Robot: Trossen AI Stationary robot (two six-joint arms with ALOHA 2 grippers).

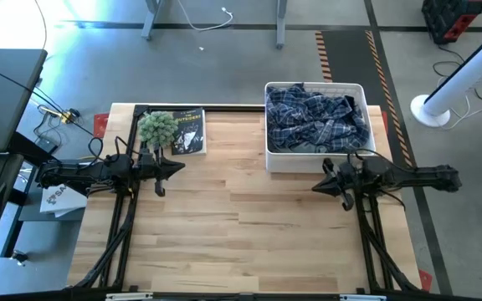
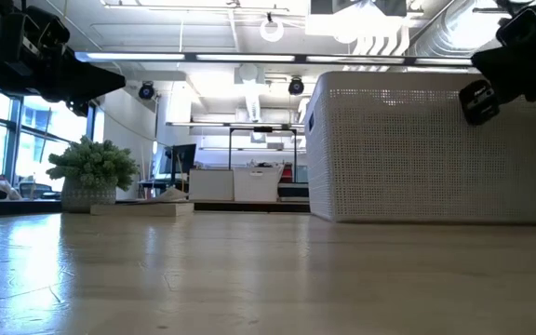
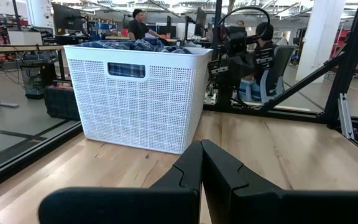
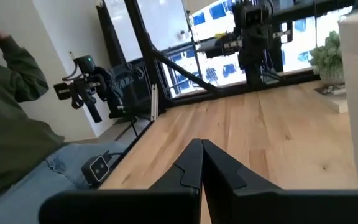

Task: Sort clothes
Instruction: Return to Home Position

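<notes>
A navy-and-white plaid shirt lies bunched on top inside the white plastic basket at the table's far right; its plaid also shows through the basket's handle slot in the left wrist view. The other garments do not show. My left gripper is shut and empty above the table's left part, pointing toward the right edge. My right gripper is shut and empty just near-side of the basket, pointing toward the left edge. Both hover clear of the wood.
A green fuzzy plant and a dark book sit at the far left. A person in a green sleeve and jeans is beside the table's near side. Bare wood spreads between the arms and toward the near edge.
</notes>
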